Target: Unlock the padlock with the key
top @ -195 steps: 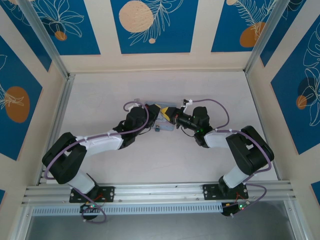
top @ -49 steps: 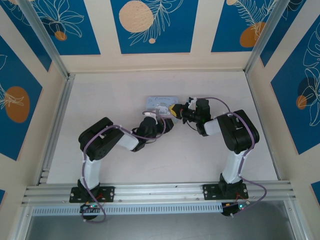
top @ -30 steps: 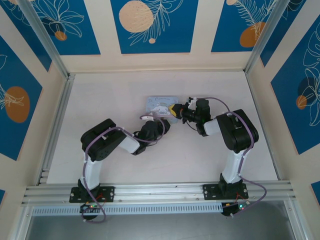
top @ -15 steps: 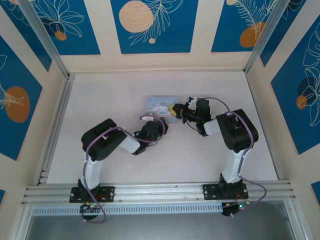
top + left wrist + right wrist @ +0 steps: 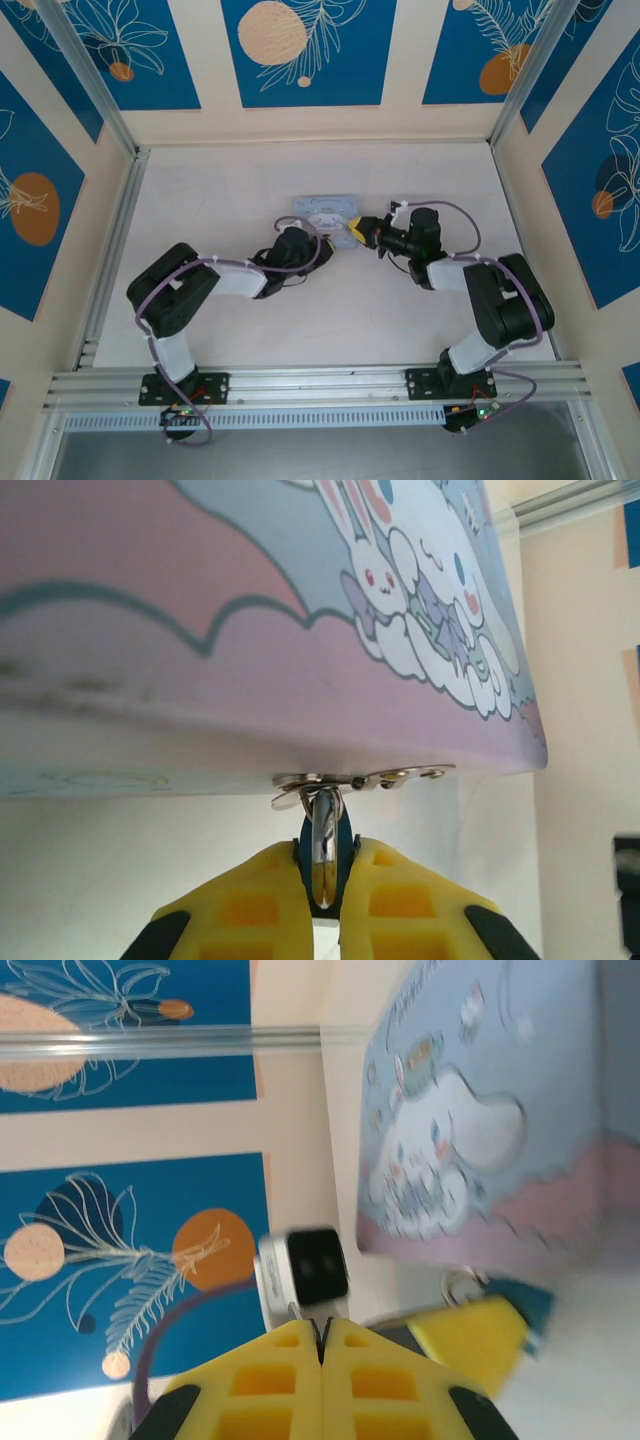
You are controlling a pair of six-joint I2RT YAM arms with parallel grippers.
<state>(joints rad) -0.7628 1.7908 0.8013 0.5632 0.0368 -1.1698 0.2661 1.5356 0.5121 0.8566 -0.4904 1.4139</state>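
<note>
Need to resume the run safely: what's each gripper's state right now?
Left gripper: jaws closed on the padlock.
Right gripper: jaws closed; whether they hold the key cannot be told.

Pale white matte surface [image 5: 220,190], evenly lit. Cream walls [image 5: 403,60] carry blue panels [image 5: 345,75] with white leaf drawings and orange discs. Aluminium rails [image 5: 320,380] run along the surface's near edge.

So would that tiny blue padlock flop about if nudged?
Probably: the padlock is looped through the thin clasp of the tin, so it would likely swing loosely. It looks rigid, small, probably light. Its shiny loop may be slippery.
</note>
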